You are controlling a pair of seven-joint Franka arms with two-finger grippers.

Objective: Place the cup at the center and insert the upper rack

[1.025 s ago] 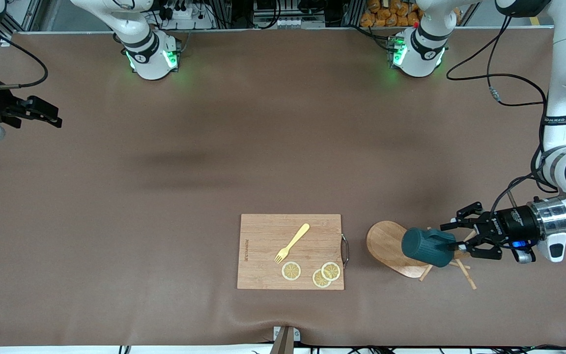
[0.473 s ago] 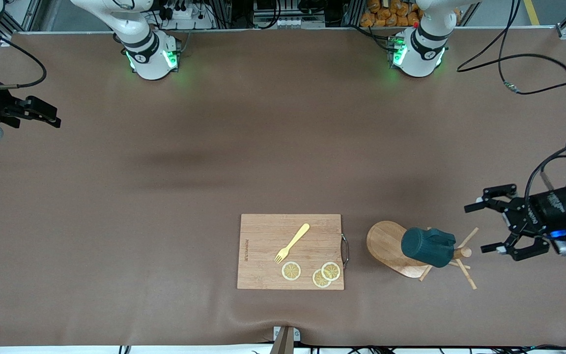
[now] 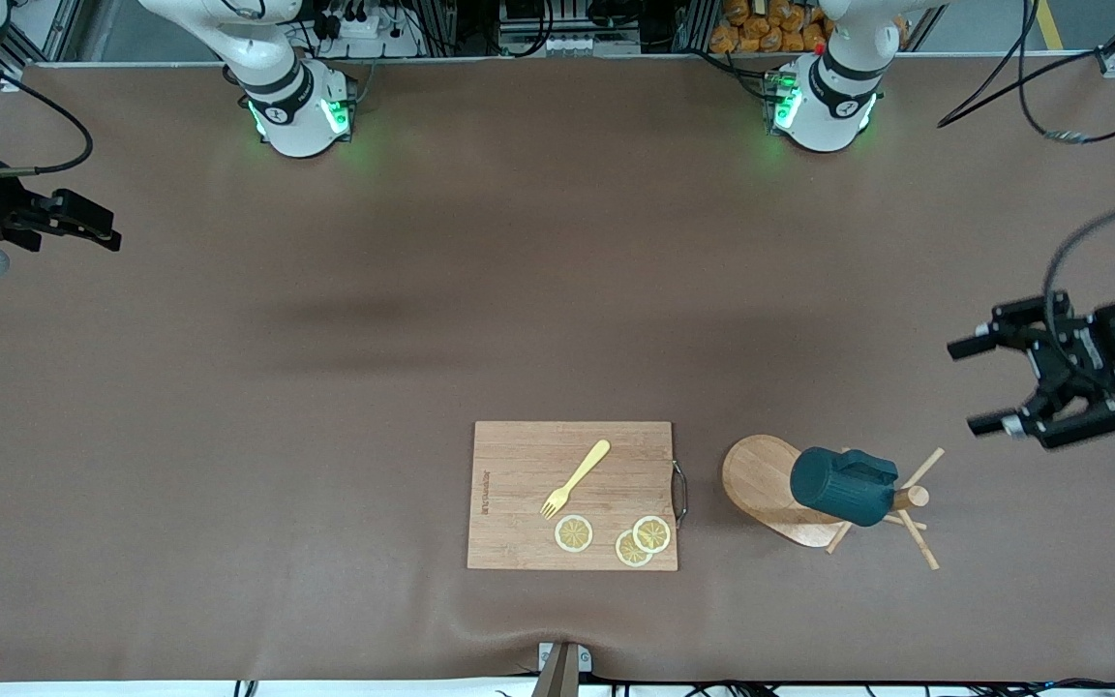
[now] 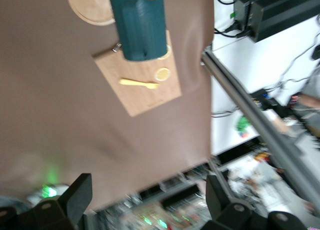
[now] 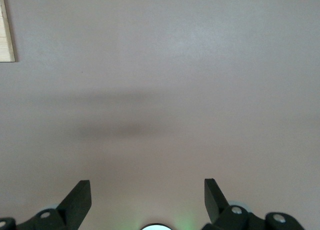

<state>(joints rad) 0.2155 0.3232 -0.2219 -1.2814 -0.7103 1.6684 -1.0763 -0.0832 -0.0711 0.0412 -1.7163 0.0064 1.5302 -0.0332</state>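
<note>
The dark teal cup (image 3: 843,486) hangs on its side on the light wooden mug tree (image 3: 761,479), against the post (image 3: 916,497) and below the thin pegs. My left gripper (image 3: 964,387) is open and empty, in the air over the table's left-arm end, apart from the cup. The left wrist view shows the cup (image 4: 139,25) and the tree's base (image 4: 85,7) far from the open left gripper (image 4: 148,195). My right gripper (image 3: 112,232) waits open over the right-arm end; in its wrist view the right gripper (image 5: 146,195) is over bare table.
A rectangular wooden cutting board (image 3: 519,465) lies beside the mug tree toward the right arm's end, with a yellow fork (image 3: 577,477) and three lemon slices (image 3: 574,533) on it. A cable (image 3: 1022,165) hangs in the air from the left arm.
My left gripper has let go of the cup and drawn back from it toward the left-arm end, rising. The cup stays on the mug tree. The right arm has not moved.
</note>
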